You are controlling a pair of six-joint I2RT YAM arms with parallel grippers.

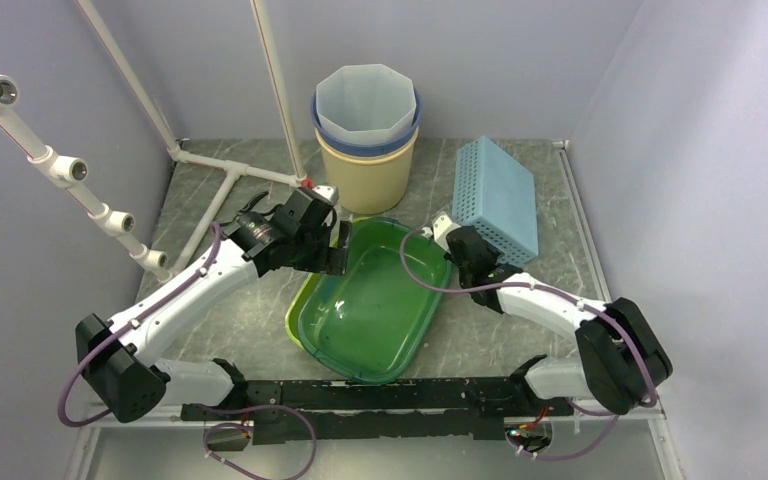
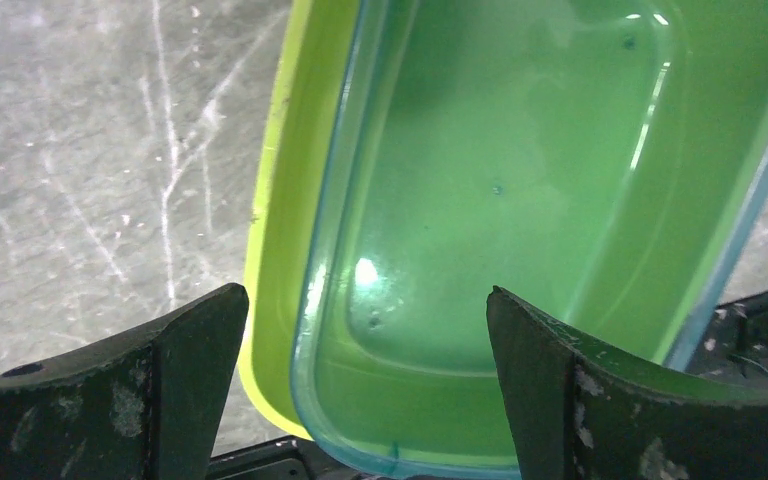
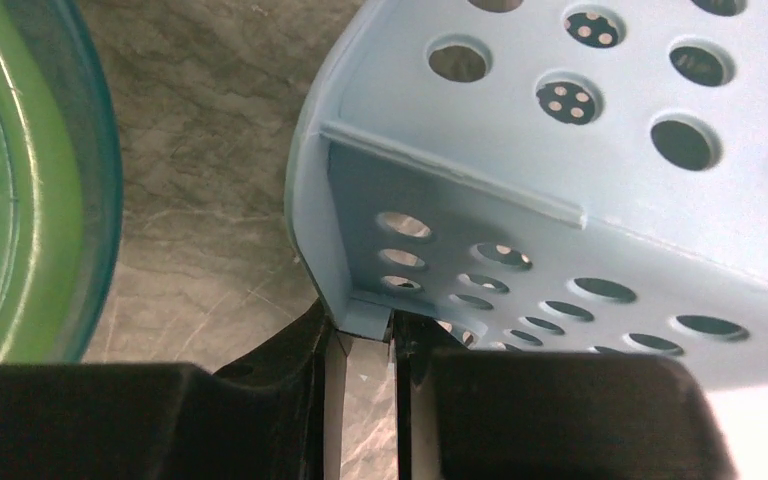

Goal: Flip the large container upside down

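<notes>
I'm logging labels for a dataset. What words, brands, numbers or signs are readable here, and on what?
None can be read in any view.
No print, label or number shows on the green tub, the blue basket, the stacked buckets, the white pipes or the table.

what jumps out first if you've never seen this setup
The bright green tub in the middle of the table, with the open left gripper over its far-left rim. Next, the blue perforated basket at back right, tilted, its corner pinched by the right gripper. Stacked buckets stand at the back.
</notes>
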